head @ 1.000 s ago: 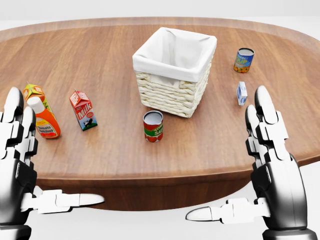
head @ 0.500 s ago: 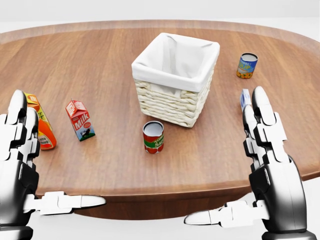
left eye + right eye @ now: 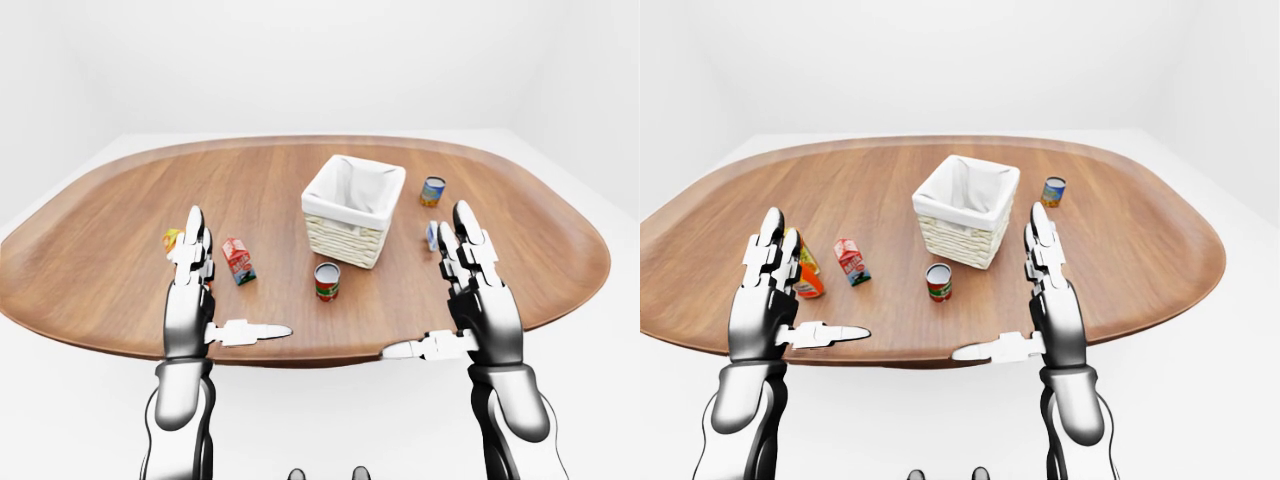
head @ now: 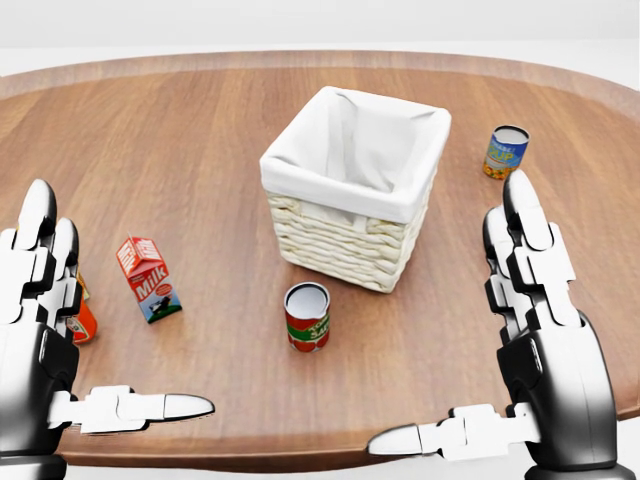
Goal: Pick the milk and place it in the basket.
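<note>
1. We have not yet picked anything up: our left hand (image 4: 45,330) and right hand (image 4: 540,340) both rise at the lower corners of the head view with fingers straight and thumbs stretched inward, wide open and empty.
2. The milk (image 4: 148,278) stands upright on the wooden table (image 4: 180,130) at the left of the head view, just right of our left hand's fingers and not touched by them.
3. The basket (image 4: 355,185), wicker with a white cloth lining, sits in the upper middle of the head view, well apart from the milk; what we can see of its inside holds nothing.
4. A red can (image 4: 307,316) stands between the milk and the basket's lower edge, close enough to the direct path that we judge it a thing to lift over or steer round.
5. An orange bottle (image 3: 806,275) stands just left of the milk, largely hidden behind our left hand in the head view; a blue-and-yellow can (image 4: 506,151) stands at the upper right.
6. So the whole task remains, as we judge it: reach the left hand to the milk, close on it, carry it up and right, and release it in the basket.
</note>
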### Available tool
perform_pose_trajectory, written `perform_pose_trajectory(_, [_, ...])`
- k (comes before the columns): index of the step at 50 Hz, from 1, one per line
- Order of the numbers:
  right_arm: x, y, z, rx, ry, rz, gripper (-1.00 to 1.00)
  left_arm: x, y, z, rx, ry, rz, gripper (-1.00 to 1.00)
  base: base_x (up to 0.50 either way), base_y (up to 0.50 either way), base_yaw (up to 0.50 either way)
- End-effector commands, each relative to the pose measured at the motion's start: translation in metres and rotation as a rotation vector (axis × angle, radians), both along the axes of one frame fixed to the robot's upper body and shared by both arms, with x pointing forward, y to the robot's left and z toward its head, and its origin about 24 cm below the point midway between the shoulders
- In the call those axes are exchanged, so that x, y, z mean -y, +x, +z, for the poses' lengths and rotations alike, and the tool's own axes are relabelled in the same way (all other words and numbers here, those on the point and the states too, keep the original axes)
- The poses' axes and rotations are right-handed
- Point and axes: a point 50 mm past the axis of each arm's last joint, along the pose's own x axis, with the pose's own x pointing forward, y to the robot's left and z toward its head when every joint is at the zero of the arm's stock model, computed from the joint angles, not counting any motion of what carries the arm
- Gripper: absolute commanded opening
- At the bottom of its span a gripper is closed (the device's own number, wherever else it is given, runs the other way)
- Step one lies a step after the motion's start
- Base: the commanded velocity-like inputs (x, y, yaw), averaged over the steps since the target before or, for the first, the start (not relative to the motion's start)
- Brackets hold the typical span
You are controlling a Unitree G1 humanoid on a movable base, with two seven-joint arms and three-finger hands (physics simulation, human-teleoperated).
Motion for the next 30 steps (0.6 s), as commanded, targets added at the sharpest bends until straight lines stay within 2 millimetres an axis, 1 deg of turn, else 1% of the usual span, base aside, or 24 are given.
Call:
perform_pose_trajectory(1, [-0.0011,-0.0007,0.0005,0.002,-0.003,0.005,1.00,0.0003,-0.0001,-0.0004,-0.002,0.002,-0.001,1.00,0.26,0.00,0.00])
perform_pose_trajectory(30, [-0.0013,-0.0002,-0.0016,-0.008,-0.006,0.007,1.00,0.0005,0.0017,-0.0058,-0.027,0.007,0.001,1.00,0.26,0.00,0.00])
